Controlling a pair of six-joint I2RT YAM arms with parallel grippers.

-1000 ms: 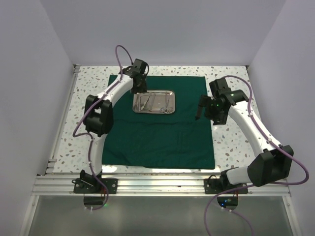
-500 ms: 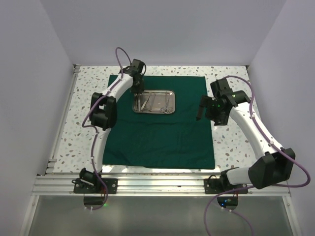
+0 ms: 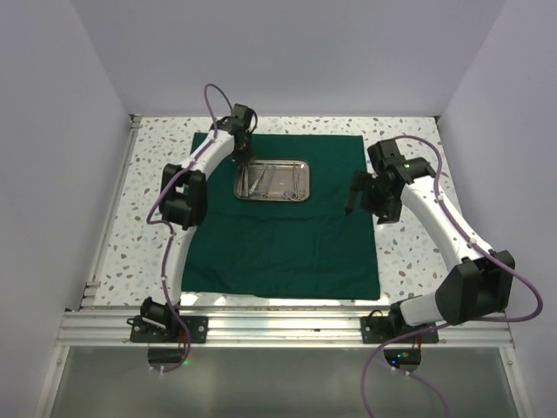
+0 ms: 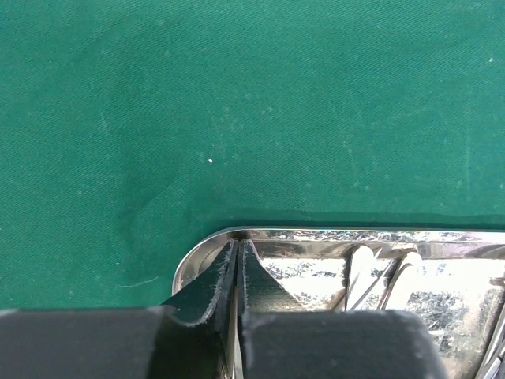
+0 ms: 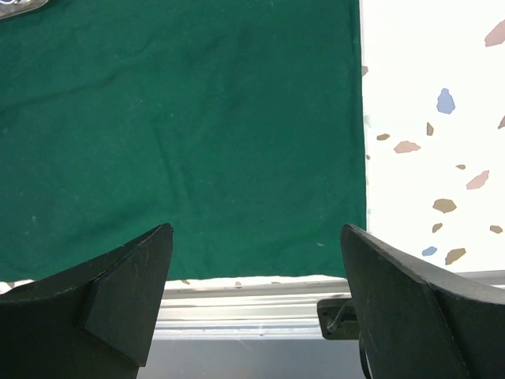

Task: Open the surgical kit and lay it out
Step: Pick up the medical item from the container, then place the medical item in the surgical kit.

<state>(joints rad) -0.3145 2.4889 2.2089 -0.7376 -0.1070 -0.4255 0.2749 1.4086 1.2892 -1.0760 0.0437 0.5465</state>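
The steel tray (image 4: 339, 234), lying on the flat green drape (image 3: 287, 235), looks stiff and slick; the left gripper (image 4: 238, 251) is closed on a thin metal instrument inside it, while the right gripper (image 5: 256, 230) hangs wide.

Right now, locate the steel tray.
Top view: the steel tray lies on the far half of the green drape, left gripper at its left end.

Lab test cell: plain white walls (image 3: 52, 174) enclose speckled tabletop (image 3: 409, 252), aluminium rail (image 3: 278, 326) along near edge.
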